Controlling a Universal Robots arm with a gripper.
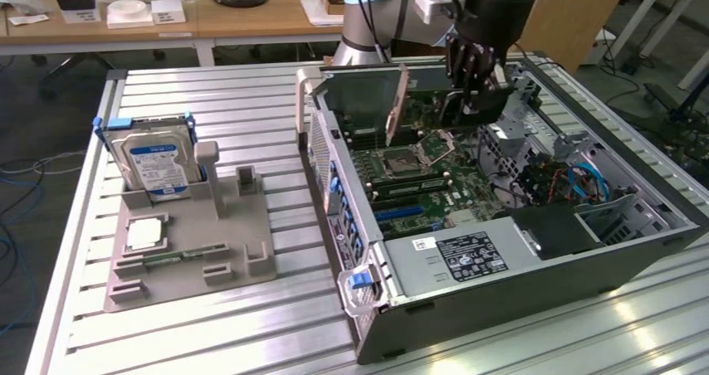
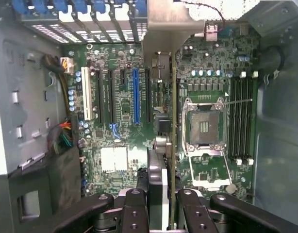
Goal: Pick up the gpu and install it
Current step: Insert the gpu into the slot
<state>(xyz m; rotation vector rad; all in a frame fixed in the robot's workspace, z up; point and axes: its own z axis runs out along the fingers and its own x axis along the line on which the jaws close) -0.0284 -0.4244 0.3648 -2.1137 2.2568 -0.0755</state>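
The gpu is a green card with a metal bracket at its far end. It hangs upright inside the open computer case, just above the motherboard. My gripper is shut on its near end from above. In the wrist view the gpu shows edge-on, running from between my gripper fingers toward the rear slot openings. It lies over the strip between the black expansion slot and the CPU socket, next to the blue slot.
On the exterior view's left, a grey fixture holds an upright hard drive, a processor chip and a memory stick. The power supply fills the case's near end. Cables and a drive cage line its right end.
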